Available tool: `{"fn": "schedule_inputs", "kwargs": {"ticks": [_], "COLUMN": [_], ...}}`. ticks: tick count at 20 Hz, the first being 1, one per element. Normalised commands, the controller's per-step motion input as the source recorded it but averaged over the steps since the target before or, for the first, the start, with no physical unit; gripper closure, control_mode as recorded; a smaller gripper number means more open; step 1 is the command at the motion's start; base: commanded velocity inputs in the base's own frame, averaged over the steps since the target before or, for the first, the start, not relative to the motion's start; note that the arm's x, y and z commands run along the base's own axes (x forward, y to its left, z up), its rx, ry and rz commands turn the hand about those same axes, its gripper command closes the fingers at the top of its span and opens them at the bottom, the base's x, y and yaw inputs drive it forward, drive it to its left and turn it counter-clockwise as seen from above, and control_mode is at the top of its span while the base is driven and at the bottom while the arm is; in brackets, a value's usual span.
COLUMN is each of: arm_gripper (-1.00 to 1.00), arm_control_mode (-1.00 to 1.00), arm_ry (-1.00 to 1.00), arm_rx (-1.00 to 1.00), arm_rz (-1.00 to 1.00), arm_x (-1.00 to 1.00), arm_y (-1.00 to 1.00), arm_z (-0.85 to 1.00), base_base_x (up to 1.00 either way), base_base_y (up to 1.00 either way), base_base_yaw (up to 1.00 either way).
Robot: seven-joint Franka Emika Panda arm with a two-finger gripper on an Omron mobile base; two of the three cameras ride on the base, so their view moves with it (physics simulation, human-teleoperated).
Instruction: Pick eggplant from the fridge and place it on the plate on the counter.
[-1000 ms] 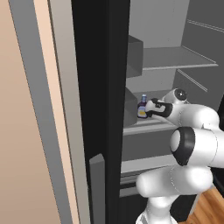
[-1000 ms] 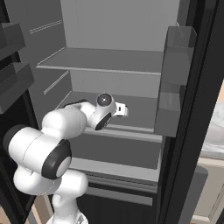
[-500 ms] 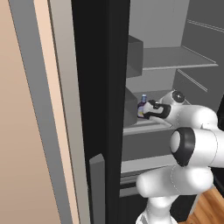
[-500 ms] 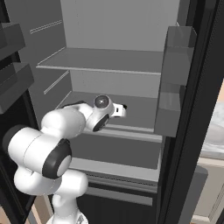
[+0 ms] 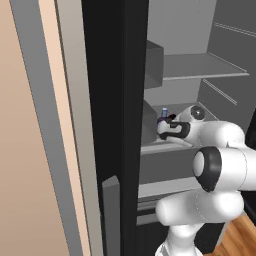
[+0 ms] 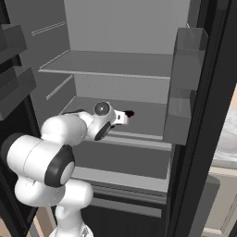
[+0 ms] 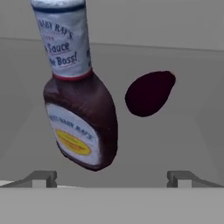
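Inside the open fridge [image 5: 200,65], in the left base view, the white arm reaches in from 4 o'clock over the middle grey shelf [image 5: 165,146]. The pincer [image 5: 162,126] is at the far end of the arm, just beside a small sauce bottle [image 5: 164,115] that stands at its 12 o'clock on that shelf. From this side the dark eggplant shows just right of the bottle, above the pincer.

In the right base view, the arm enters from 8 o'clock and the pincer [image 6: 124,115] points toward 3 o'clock along the same shelf. The eggplant [image 6: 129,113] shows as a small dark lump just beyond the pincer's tip, lying on the shelf. A grey door bin [image 6: 178,120] hangs at 3 o'clock, well apart from it.

In the hand view, the two fingertips [image 7: 41,178] stand wide apart at the bottom edge, with nothing between them. The sauce bottle, with its yellow label, leans at 10 o'clock, near the camera. The eggplant [image 7: 149,93] lies at 1 o'clock, farther back on the shelf, apart from the bottle and untouched by the pincer.
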Motion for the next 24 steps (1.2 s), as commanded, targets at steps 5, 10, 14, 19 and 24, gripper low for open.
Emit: {"fn": "schedule_inputs", "kwargs": {"ticks": [5,10,14,19,24], "arm_gripper": [-1.0,-1.0,-1.0,-1.0,-1.0], "arm_control_mode": [-1.0,-1.0,-1.0,-1.0,-1.0], "arm_ry": [0.0,0.0,0.0,0.0,0.0], "arm_rx": [0.0,0.0,0.0,0.0,0.0], "arm_rz": [0.0,0.0,0.02,0.05,0.07], "arm_x": [0.05,0.03,0.04,0.06,0.07], "arm_y": [0.13,0.1,0.21,0.29,0.3], "arm_z": [0.0,0.0,-0.06,-0.09,-0.06], "base_base_x": [0.0,0.0,0.0,0.0,0.0], "base_base_y": [0.0,0.0,0.0,0.0,0.0], "base_base_yaw": [0.0,0.0,0.0,0.0,0.0]}}
